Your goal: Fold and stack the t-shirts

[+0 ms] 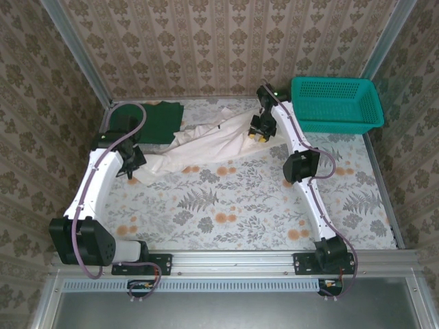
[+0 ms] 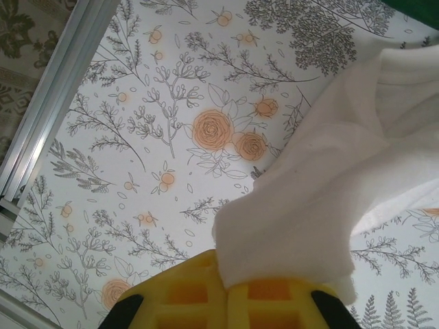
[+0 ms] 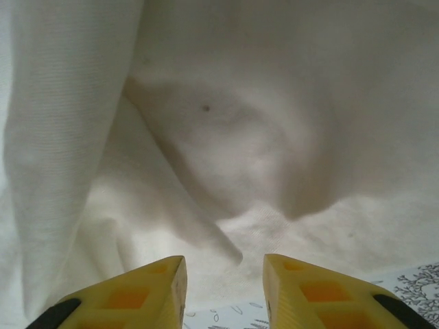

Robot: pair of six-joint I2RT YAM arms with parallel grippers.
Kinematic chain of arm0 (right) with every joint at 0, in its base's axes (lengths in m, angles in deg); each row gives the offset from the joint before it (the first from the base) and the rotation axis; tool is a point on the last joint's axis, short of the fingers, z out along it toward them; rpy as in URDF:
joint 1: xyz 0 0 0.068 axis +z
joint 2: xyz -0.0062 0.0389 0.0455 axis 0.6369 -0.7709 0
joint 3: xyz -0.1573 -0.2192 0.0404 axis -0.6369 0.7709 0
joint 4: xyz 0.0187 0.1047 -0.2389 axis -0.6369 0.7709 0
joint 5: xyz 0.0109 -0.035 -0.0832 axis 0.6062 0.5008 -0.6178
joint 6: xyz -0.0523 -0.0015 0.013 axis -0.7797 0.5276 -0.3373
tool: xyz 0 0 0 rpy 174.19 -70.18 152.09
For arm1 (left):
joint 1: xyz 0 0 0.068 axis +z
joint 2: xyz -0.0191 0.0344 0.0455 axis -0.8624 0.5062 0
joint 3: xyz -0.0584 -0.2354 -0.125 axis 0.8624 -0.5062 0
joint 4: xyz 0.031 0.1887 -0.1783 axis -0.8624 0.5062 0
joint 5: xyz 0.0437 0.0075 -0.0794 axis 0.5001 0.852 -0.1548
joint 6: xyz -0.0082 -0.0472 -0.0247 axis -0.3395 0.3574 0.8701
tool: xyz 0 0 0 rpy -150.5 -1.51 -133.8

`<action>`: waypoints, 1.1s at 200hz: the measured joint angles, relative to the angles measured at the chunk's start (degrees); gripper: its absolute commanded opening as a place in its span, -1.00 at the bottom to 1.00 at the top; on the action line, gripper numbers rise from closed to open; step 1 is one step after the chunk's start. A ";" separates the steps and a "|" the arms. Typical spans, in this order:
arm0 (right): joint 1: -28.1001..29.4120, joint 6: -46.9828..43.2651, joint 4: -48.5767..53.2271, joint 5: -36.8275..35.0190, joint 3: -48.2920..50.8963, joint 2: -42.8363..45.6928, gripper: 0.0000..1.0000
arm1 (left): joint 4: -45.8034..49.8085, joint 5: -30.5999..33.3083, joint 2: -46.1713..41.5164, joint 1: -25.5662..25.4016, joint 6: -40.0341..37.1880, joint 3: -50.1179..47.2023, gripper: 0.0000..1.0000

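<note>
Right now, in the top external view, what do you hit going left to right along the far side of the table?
dark green t-shirt → off-white t-shirt → right gripper, over that shirt's right end → teal mesh basket

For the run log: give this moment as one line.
left tool: shut on white shirt | right tool: open above it | green shirt: far-left corner
</note>
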 measured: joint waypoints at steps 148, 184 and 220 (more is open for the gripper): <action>0.81 0.15 -2.86 3.04 0.00 -1.90 -0.74 | -0.02 -0.17 0.00 -1.20 -0.98 0.02 -0.85; 0.79 -0.13 -2.82 3.02 0.00 -1.90 -1.00 | -0.02 -0.20 0.07 -1.29 -1.46 0.22 -0.86; 0.04 -1.14 -1.66 2.75 0.02 -1.01 -1.00 | -0.26 -0.35 0.79 -2.60 -1.77 2.47 -0.88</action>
